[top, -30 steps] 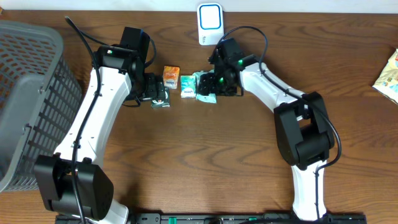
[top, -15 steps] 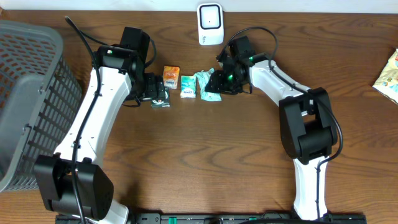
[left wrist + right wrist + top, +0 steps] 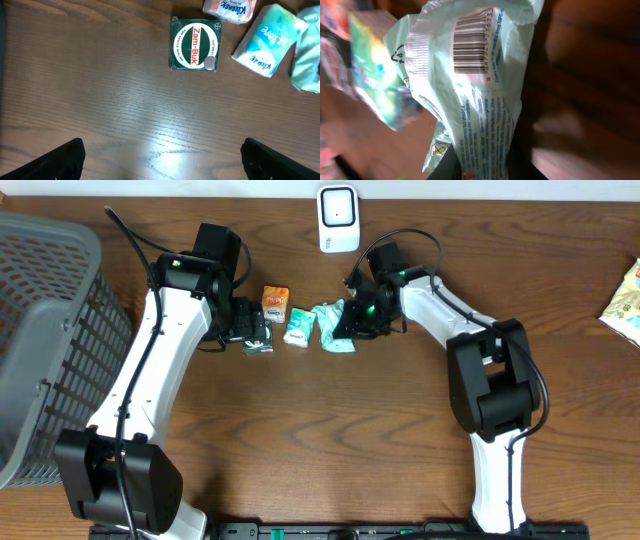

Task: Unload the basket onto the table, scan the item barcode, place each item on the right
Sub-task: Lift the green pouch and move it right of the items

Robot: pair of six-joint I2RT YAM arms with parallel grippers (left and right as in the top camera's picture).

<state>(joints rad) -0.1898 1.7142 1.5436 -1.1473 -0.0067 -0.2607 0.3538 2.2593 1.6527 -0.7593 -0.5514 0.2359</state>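
Note:
My right gripper is shut on a pale green plastic packet on the table, just below the white scanner. In the right wrist view the packet fills the frame, pinched low down in the right gripper, with its barcode facing the camera. My left gripper is open over bare wood, short of a green Zam-Buk box. From overhead the left gripper sits beside that box.
An orange packet and a Kleenex pack lie between the arms. A grey mesh basket stands at the left edge. A printed bag pokes in at the right edge.
The right gripper has closed onto the pale green packet and drawn it slightly down and right. The Kleenex pack has been nudged. The left arm has not moved.

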